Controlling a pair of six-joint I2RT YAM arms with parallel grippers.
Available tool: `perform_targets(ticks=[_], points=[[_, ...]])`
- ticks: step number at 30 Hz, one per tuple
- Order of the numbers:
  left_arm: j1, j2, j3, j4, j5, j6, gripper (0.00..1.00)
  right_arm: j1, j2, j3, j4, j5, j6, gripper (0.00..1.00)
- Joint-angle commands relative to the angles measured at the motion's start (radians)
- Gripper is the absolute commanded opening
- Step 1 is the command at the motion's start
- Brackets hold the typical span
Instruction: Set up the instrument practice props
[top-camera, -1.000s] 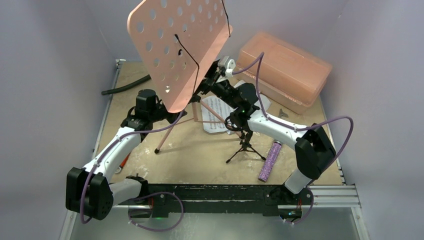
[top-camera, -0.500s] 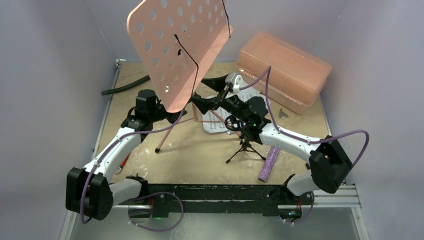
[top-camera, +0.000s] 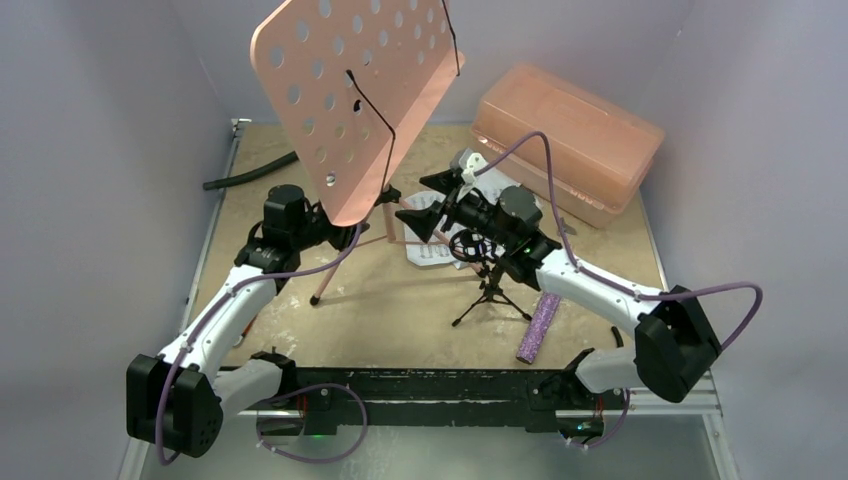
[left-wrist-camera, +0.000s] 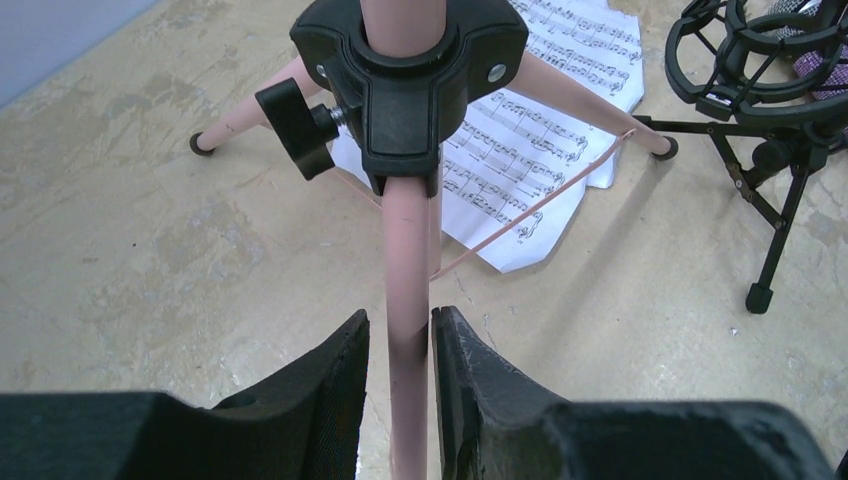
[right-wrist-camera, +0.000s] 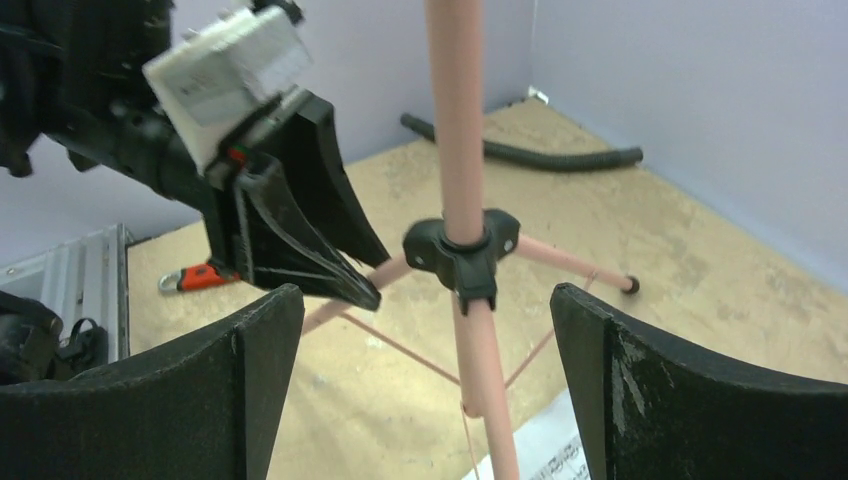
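Hugging the music stand (left-wrist-camera: 408, 240) tube with the left gripper (left-wrist-camera: 400, 325) at bottom centre — clamped or loose, cannot tell; pointing toward it from short of it mid-frame with the right gripper (right-wrist-camera: 428, 300) spread wide.

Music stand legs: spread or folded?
Spread. The pink legs splay outward from the black hub, with feet resting apart on the table.
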Motion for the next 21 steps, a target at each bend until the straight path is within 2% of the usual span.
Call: perform_targets(ticks=[1, 9, 16, 21], points=[[0.006, -0.019, -0.008, 0.003, 0.0, 0.01, 0.29, -0.065, 0.028, 0.086, -0.151, -0.134, 0.072, 0.95], [0.006, 0.0, 0.0, 0.002, -0.004, 0.011, 0.26, -0.14, 0.134, 0.19, -0.311, -0.331, 0.103, 0.94], [0.006, 0.018, 0.016, -0.015, -0.034, 0.035, 0.21, -0.143, 0.201, 0.233, -0.386, -0.356, 0.106, 0.88], [0.005, 0.032, 0.022, -0.014, -0.055, 0.038, 0.17, -0.145, 0.232, 0.241, -0.411, -0.374, 0.099, 0.87]])
